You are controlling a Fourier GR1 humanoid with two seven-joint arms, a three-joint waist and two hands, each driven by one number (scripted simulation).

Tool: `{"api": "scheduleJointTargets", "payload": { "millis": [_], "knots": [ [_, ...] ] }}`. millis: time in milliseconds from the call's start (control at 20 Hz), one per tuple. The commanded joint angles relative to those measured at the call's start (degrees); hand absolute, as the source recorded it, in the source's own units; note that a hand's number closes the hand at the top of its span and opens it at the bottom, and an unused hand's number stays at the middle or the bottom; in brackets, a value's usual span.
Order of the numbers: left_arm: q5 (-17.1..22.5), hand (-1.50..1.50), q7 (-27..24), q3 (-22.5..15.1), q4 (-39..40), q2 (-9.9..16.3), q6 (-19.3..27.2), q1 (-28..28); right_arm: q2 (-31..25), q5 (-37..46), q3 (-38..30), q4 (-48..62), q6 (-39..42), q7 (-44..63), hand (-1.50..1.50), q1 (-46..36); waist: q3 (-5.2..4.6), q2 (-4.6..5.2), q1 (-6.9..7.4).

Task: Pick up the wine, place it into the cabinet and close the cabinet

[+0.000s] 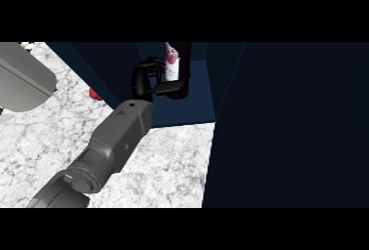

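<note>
The left hand point(153, 80) is curled around the wine bottle point(172, 61) inside the open cabinet point(184, 110), so placing seems in progress; next it should release, then close the door point(288, 122)

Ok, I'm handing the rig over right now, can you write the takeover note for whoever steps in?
Left hand: black fingers curled round the dark wine bottle with the white-and-red label, held upright inside the open dark blue cabinet.
Right hand: out of view.
Cabinet door stands open at the view's right.
Done: bottle picked up and carried into the cabinet.
Left: release it, pull the arm out, close the door.
</note>
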Motion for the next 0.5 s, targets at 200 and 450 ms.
{"api": "scheduleJointTargets", "payload": {
  "millis": [200,450],
  "knots": [
    [3.94,1.5,-0.86,3.63,-0.96,-0.91,-7.44,5.18,0.44,-1.45,-0.01,0.31,0.37,-0.44,-1.5,-0.52,-0.1,0.45,-1.62],
    [4.93,1.5,-1.55,3.75,-1.21,-0.92,-9.05,6.88,0.03,-2.62,0.99,-2.14,-0.69,3.63,-1.5,-2.76,-0.15,-0.21,-2.64]
  ]
}}
